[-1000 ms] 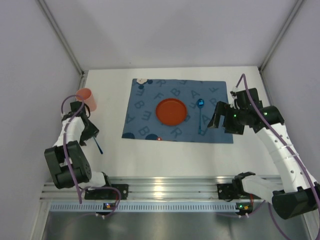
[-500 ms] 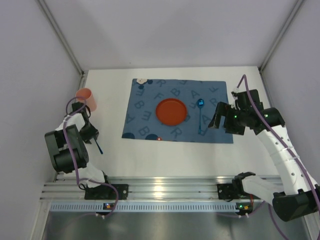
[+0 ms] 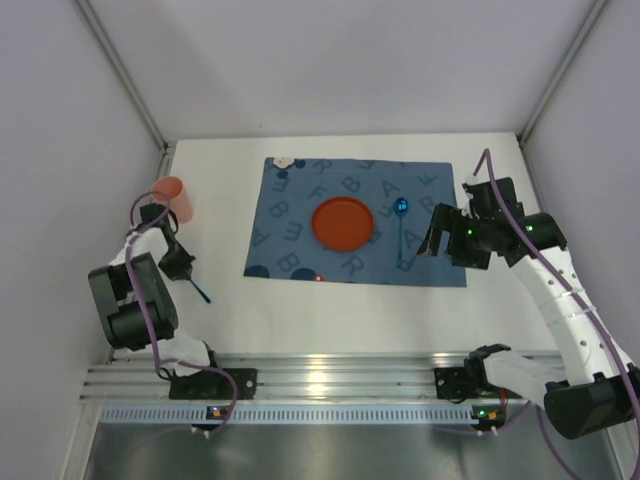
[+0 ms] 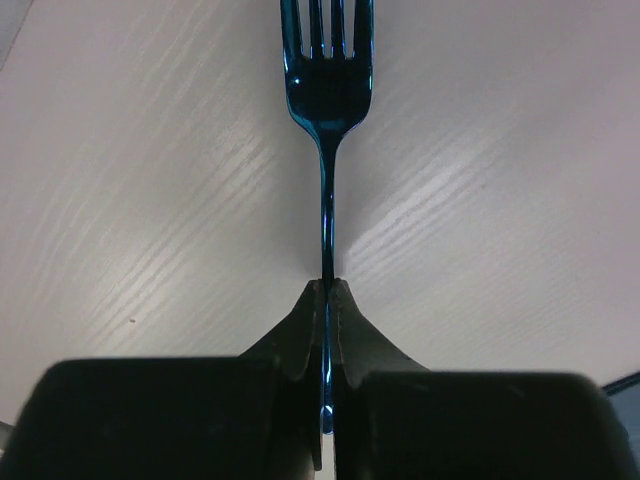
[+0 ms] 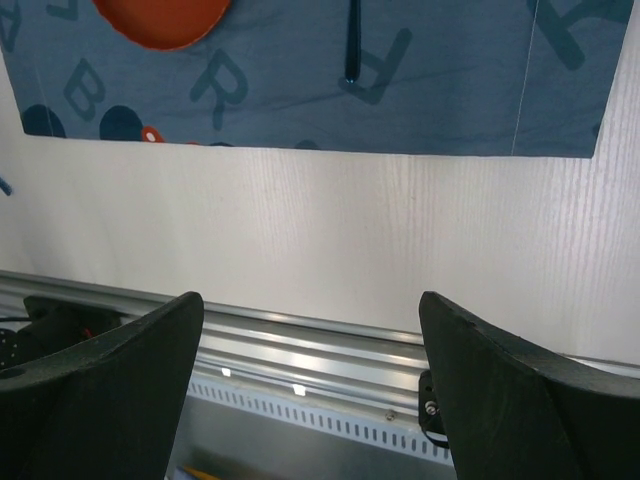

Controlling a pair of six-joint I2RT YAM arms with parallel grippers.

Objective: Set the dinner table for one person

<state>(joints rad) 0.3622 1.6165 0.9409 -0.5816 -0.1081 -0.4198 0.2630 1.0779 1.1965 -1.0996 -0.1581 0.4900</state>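
From above, the white surface (image 3: 330, 312) carries a blue lettered mat (image 3: 300, 215) with an orange plate (image 3: 343, 222) at its middle and a blue spoon (image 3: 401, 228) just right of the plate. The left pincer (image 3: 182, 272) holds a blue fork (image 3: 198, 292) well left of the mat, near a pink cup (image 3: 172, 196). The left wrist view shows that pincer clamped on the fork's handle with the tines over bare surface, so placing the fork looks like the step in hand, and the next move would be to carry it across and lay it on the mat left of the plate. In the right wrist view the right pincer (image 5: 310, 300) gapes wide, holding nothing, above the surface just short of the mat's near edge.
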